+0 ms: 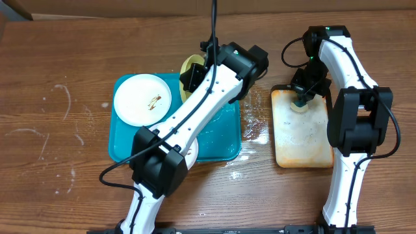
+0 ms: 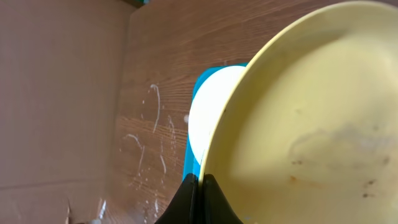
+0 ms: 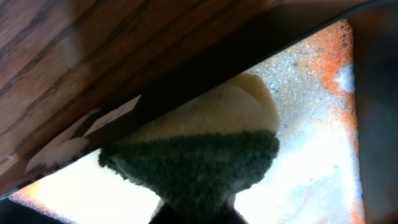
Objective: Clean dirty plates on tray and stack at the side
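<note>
teal tray (image 1: 221,140): we've got it mid-table, long side running 9 to 3, a wet sheen on its bare floor.
white plate (image 1: 142,99): flat in the teal tray's 10 o'clock corner, with a brown smear just off its centre.
yellow plate (image 1: 189,64): up on edge at the teal tray's 12 o'clock rim. The left wrist view gives us faint brown specks and a dull smudge on its face. Whether its low edge touches the tray, we can't tell.
left claw (image 2: 200,186): pinched tight on the yellow plate's rim, the thin edge caught between the fingers.
third plate (image 1: 192,151): only a white sliver at the teal tray's 6 o'clock rim, the left arm covering the rest. Smeared or clean, we can't tell.
beige tray (image 1: 305,140): at 3 o'clock of the teal tray and apart from it, with orange stains round its border.
sponge (image 1: 300,104): pale yellow with a dark green scouring face, low over the beige tray's 12 o'clock end. We can't confirm contact.
right claw (image 3: 194,213): clamped on the sponge, green face towards the fingers.
table (image 1: 58,162): brown wood, with white streaks out at 9 o'clock.
wet patch (image 1: 250,127): glinting on the wood between the two trays.
</note>
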`<state>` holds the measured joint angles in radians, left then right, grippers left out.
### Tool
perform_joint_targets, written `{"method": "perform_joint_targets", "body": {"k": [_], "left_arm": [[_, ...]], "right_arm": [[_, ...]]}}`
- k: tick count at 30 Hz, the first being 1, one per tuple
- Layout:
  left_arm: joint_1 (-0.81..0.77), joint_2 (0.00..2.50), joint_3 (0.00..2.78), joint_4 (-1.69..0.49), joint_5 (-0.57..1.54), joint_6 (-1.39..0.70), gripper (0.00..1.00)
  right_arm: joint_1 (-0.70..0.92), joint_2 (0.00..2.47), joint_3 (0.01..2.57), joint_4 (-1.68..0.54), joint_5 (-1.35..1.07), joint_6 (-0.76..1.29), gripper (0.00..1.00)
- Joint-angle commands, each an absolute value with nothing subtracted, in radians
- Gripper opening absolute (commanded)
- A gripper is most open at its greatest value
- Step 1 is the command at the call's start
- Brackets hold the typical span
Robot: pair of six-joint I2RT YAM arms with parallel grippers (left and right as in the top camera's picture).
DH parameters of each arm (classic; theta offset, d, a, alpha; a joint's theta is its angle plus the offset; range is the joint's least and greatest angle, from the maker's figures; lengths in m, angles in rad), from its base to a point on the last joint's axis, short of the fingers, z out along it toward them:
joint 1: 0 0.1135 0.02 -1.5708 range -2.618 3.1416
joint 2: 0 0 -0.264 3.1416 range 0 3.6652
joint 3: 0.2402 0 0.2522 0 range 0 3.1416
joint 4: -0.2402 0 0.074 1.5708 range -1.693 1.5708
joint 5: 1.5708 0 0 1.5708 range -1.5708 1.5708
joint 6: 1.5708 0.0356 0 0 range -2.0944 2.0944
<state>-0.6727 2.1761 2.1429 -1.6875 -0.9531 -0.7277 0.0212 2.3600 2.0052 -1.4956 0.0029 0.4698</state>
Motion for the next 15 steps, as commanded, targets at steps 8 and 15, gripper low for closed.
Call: {"method": "perform_joint_targets", "body": {"k": [8,15], "left_arm": [[-0.638,2.180,2.164,-1.663,-0.978,-0.743,0.04],[-0.640,2.174,2.183,-1.690,-0.958,-0.748,0.04]], "right_arm": [[0.022,2.320,2.003,-1.480,-0.006,0.463,0.04],[0.022,2.320,2.003,-1.478,-0.006,0.463,0.04]]}}
